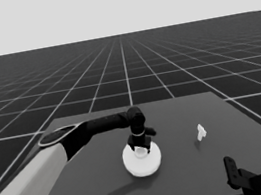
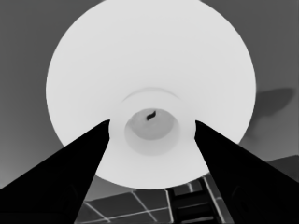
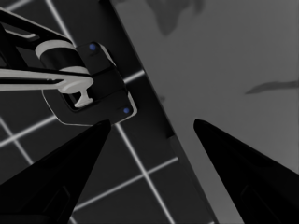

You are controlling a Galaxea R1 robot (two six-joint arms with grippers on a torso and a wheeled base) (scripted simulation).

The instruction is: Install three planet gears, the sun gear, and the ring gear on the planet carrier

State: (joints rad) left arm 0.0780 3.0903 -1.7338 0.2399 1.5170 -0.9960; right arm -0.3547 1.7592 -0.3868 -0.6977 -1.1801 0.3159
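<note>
Treat the assembly as nearly finished. The larger round part [image 1: 142,160], the ring gear, sits near the middle of the desk [image 1: 185,179], a little toward its front edge. No planet gears, no sun gear and no smaller round part lie loose anywhere on the desk. Judge from this that the gears and the smaller round part are stacked beneath the larger round part, which hides them; the pictures do not show them directly.

The left gripper [image 1: 140,145] stands directly over the larger round part. In the left wrist view its fingers [image 2: 70,177] are spread on either side of the raised centre hub [image 2: 151,125], with each tip right against the side of the hub. Read them as closed on the hub, not released. Whether the larger round part is fully seated cannot be confirmed from these views.

The right gripper [image 1: 234,173] is parked at the front right corner of the desk. Its fingers [image 3: 60,177] are spread apart and grasp nothing.

One thin white piece [image 1: 200,132] lies on the right half of the desk, well apart from the stack. The task does not call for it.

What remains, as far as you can judge: confirm seating, release the hub and lift the left arm away.

No brand, label or readable writing appears on any part, arm or surface.
</note>
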